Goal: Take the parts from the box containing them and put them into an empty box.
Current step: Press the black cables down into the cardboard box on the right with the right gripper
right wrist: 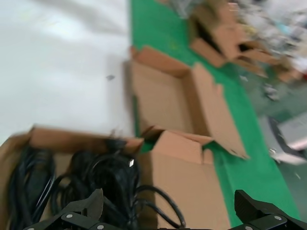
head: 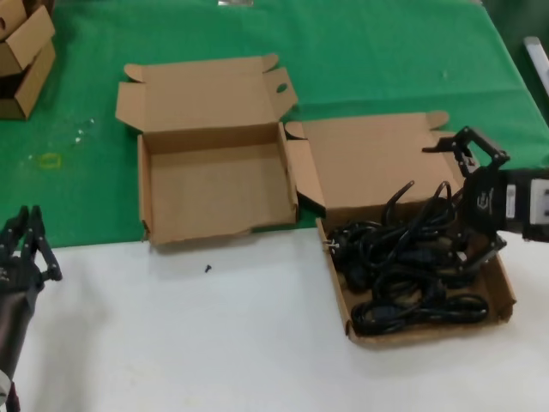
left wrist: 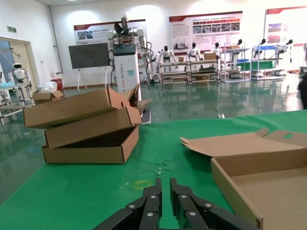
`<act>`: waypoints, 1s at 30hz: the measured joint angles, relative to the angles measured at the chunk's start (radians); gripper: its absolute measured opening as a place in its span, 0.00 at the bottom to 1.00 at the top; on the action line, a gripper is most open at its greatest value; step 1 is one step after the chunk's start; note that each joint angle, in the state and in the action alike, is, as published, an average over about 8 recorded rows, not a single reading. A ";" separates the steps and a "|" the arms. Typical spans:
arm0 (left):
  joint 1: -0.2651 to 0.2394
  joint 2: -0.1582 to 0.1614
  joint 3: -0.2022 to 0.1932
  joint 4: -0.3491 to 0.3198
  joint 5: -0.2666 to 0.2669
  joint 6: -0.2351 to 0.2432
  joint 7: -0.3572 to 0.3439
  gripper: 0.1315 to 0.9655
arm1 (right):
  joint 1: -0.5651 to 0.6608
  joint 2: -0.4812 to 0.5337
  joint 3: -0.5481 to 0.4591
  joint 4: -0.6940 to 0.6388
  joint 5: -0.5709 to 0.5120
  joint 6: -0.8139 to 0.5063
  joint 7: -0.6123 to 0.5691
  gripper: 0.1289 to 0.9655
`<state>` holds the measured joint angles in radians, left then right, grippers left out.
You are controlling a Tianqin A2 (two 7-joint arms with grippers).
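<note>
Several tangled black power cords (head: 412, 275) fill my right-hand flat brown cardboard box (head: 508, 292); right claw (head: 474, 196) spread above. Risk: snagged neighbours lifting too. Left claw (head: 26, 245) closed, parked.

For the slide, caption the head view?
Right claw open above the cords in their box; empty box alongside.

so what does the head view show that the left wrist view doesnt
Of the two, only the head view shows the power cords piled in the full box, the open right gripper over them, and the white tabletop. Only the left wrist view shows the stacked cartons whole and the hall behind. Both show the empty box and the shut left gripper parked beside it.
</note>
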<state>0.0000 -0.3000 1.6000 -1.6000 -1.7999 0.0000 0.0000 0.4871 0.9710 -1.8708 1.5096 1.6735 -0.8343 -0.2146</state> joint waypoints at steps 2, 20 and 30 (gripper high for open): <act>0.000 0.000 0.000 0.000 0.000 0.000 0.000 0.08 | 0.060 -0.012 -0.027 -0.038 -0.023 -0.060 -0.060 1.00; 0.000 0.000 0.000 0.000 0.000 0.000 0.000 0.01 | 0.302 -0.134 -0.158 -0.275 -0.189 -0.236 -0.331 1.00; 0.000 0.000 0.000 0.000 0.000 0.000 0.000 0.01 | 0.321 -0.176 -0.156 -0.353 -0.202 -0.215 -0.404 0.99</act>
<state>0.0000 -0.3000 1.6000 -1.6000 -1.7998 0.0000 -0.0001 0.8079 0.7950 -2.0267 1.1564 1.4716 -1.0495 -0.6181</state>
